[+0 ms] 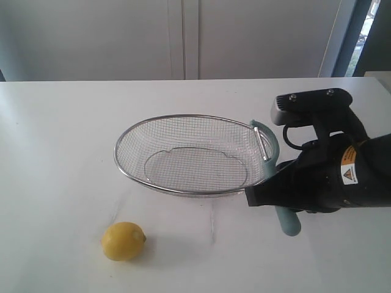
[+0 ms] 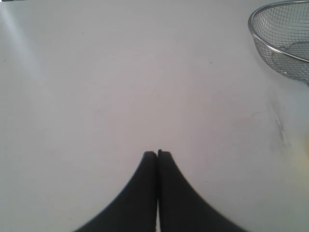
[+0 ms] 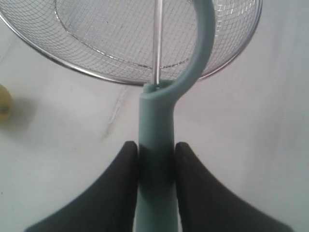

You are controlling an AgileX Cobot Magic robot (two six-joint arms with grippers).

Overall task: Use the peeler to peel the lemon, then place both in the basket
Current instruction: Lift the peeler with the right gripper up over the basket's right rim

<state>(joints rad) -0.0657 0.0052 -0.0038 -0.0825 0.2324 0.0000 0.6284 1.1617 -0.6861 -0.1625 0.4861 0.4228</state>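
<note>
Now the right gripper (image 3: 155,147) clamps the peeler (image 3: 155,121) by its handle, its head over the basket (image 1: 137,143) rim, while the left gripper (image 2: 157,153) hangs fully closed and empty above the table (image 1: 61,134), and the lemon (image 1: 123,241) lies apart in front of the basket

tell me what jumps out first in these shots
The big wire basket sits in the middle, and at its right edge the right gripper clamps the teal peeler by its handle. A yellow lemon lies alone in front of the basket, to the left. The left gripper is shut on nothing above the table.
</note>
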